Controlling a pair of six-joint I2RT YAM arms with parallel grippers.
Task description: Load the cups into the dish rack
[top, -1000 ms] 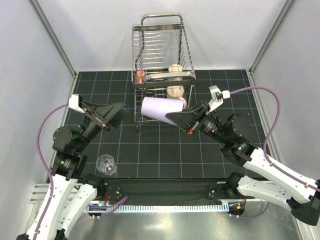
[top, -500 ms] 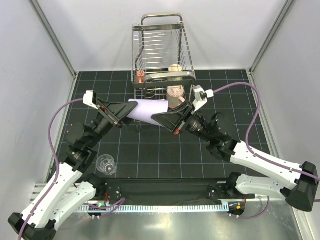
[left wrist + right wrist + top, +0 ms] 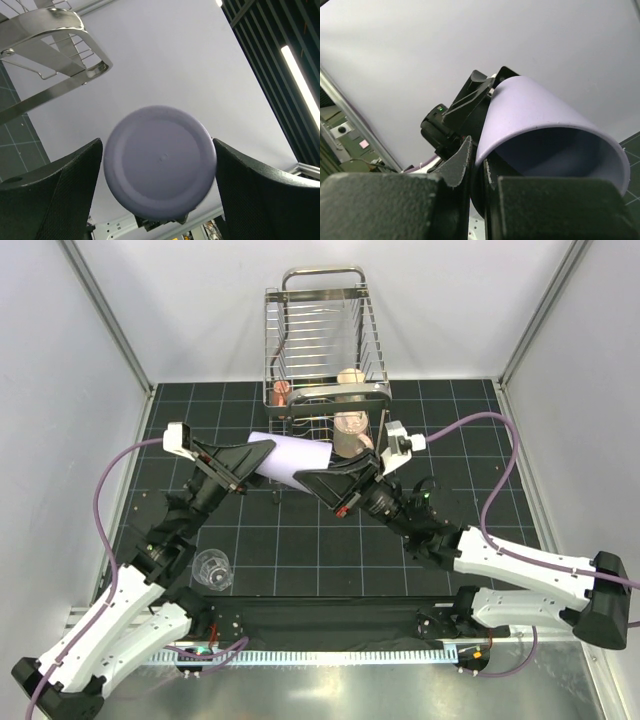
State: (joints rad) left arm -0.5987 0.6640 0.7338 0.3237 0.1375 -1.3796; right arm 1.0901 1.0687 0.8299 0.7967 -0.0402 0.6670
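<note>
1. Right jaws: narrow, pinched on the wall of the lavender tumbler (image 3: pixel 545 115) at its mouth. The rim edge runs down between them.
2. Left jaws: wide, one on either side of the tumbler's flat round base. In the left wrist view the base fills the gap from side to side. I cannot tell whether the jaws touch it.
3. The tumbler lies on its side in the air above the counter (image 3: pixel 330 540). Its mouth points toward the right arm and its base toward the left arm. It is just in front of the dish rack (image 3: pixel 320 340).
4. The dish rack stands upright at the far side of the counter. Inside its wires are a tan mug (image 3: pixel 350 376) and, nearer, a pinkish mug (image 3: pixel 351 424). I cannot tell which tier each sits on.
5. A clear glass (image 3: pixel 212 568) stands upright on the counter beside the left arm, well apart from the rack.
6. Hard to read:
   - The tumbler and right arm cover the rack's lower front.
   - The tan mug's handle is not discernible.
   - A small reddish item (image 3: pixel 281 390) at the rack's left side is too small to identify.
</note>
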